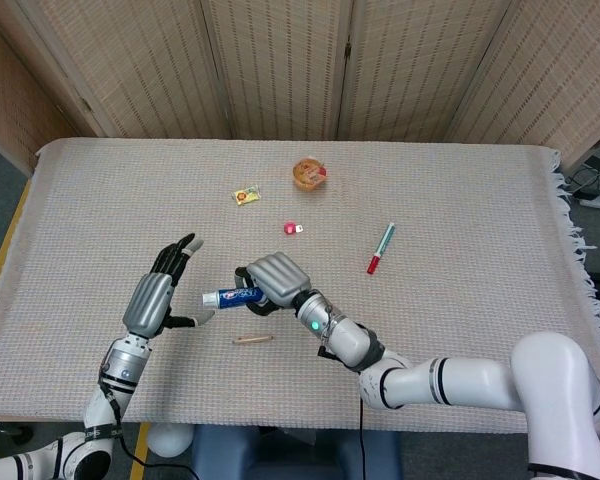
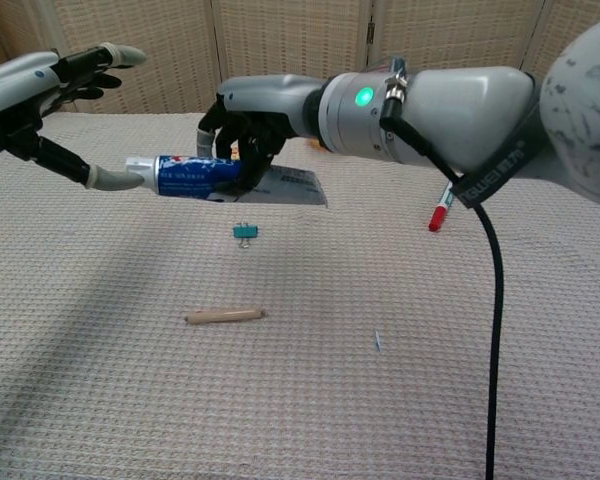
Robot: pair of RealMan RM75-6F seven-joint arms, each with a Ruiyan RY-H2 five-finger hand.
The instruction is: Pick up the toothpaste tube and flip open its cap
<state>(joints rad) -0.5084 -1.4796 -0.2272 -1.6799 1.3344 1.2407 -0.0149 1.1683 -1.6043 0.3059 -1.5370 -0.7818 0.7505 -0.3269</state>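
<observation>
Above the tabletop's near-left part, the right hand (image 2: 242,140) grips the blue-and-white plastic toothpaste tube (image 2: 192,175) lifted clear of the woven cloth. Picking up looks done. Its white cap (image 2: 140,171), seemingly unopened, touches the thumb of the left hand (image 1: 155,295), whose other fingers spread, holding nothing.

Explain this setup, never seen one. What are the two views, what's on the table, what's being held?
Two robot arms with human-like hands work at a cloth-covered table. One camera looks down from the robot's head, the other looks forward from its chest. The right hand holds a toothpaste tube in the air, cap end toward the left hand, which is spread with a fingertip at the cap. On the table lie a red-capped marker, a wooden stick, a green binder clip, a small orange tub, a yellow packet and a small pink item.
</observation>
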